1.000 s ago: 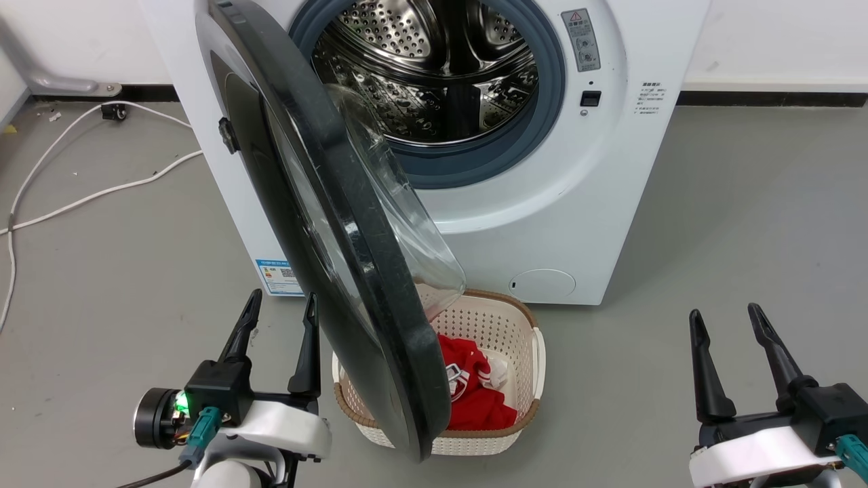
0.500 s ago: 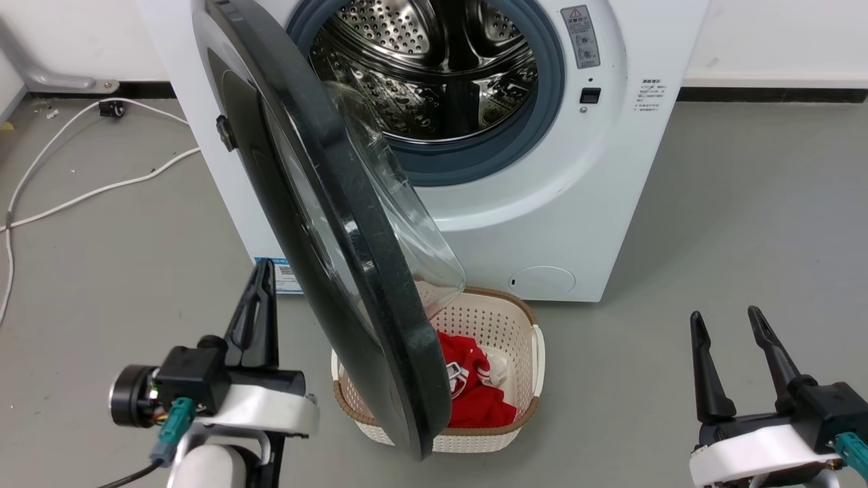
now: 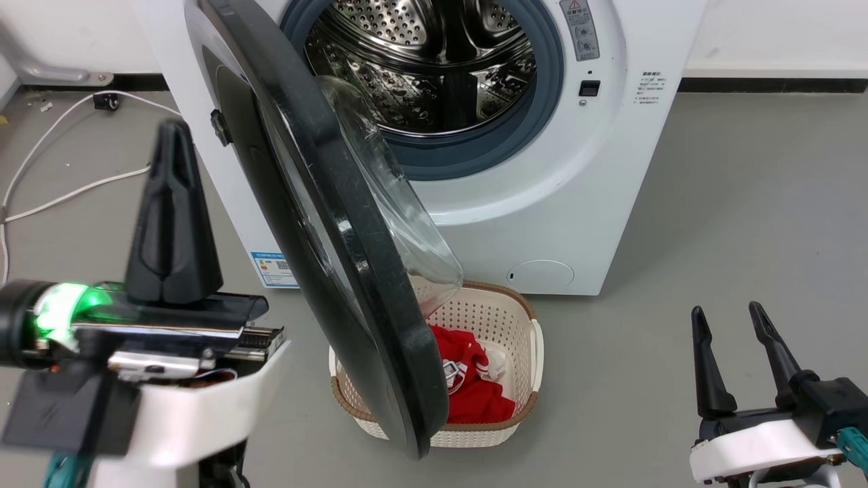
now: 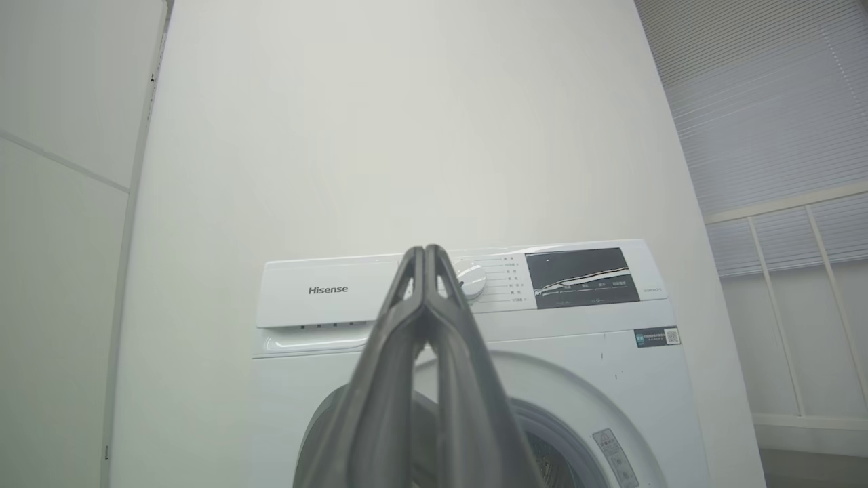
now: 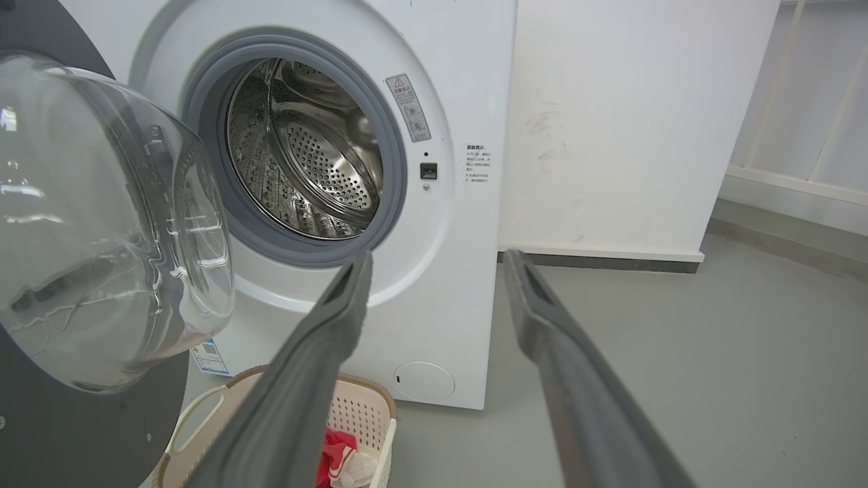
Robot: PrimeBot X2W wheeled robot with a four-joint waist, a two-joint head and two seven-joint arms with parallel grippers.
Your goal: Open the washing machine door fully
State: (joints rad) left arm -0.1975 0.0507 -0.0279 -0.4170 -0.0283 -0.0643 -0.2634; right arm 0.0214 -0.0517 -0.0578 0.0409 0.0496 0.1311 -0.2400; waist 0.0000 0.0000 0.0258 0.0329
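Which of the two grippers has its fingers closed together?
The left gripper: its two fingers touch along their length, up to the tips. The right gripper has a clear gap between its fingers.

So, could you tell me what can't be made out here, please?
Head view: the washing machine door hides part of the basket and red clothing; the left gripper is blurred.
Left wrist view: the bottom edge cuts off the washing machine.
Head view: sticker text too small.

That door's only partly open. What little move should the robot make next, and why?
Probably bring the left gripper, jaws shut, round the washing machine door rim to its glass side, then push left. The door stands only partway out over the basket, and the gripper is apart from it.
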